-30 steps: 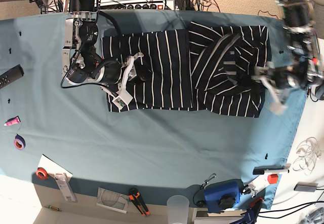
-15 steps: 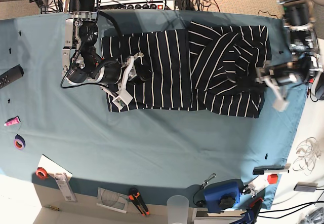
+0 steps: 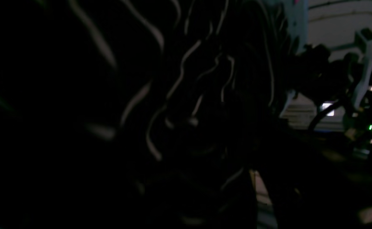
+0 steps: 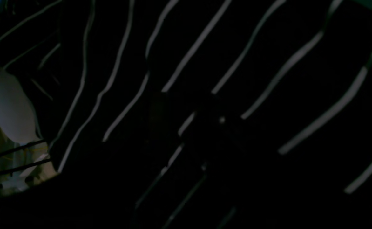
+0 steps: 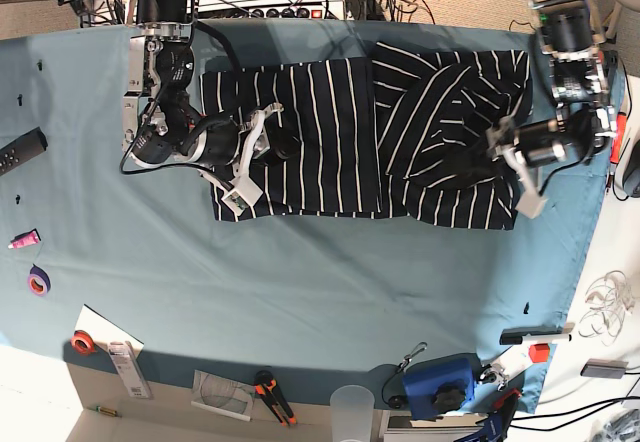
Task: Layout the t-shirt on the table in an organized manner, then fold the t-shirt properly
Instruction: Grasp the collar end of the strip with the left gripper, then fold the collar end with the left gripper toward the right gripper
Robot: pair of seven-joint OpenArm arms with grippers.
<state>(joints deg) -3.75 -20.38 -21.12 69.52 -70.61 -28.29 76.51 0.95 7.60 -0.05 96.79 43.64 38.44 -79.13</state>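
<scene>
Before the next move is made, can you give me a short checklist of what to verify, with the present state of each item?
1. The t-shirt lies fully on the table: ok, no part hangs over an edge in the base view.
2. Half of the t-shirt near the right pincer is flat: ok, its stripes run straight and parallel.
3. Half near the left pincer is flat: not ok, the stripes cross at angles and the cloth is bunched.
4. Left pincer is open: ok, its fingers stand wide apart at the shirt's edge.
5. Right pincer holds cloth: cannot tell; it is at the shirt, but the wrist view is too dark.
</scene>
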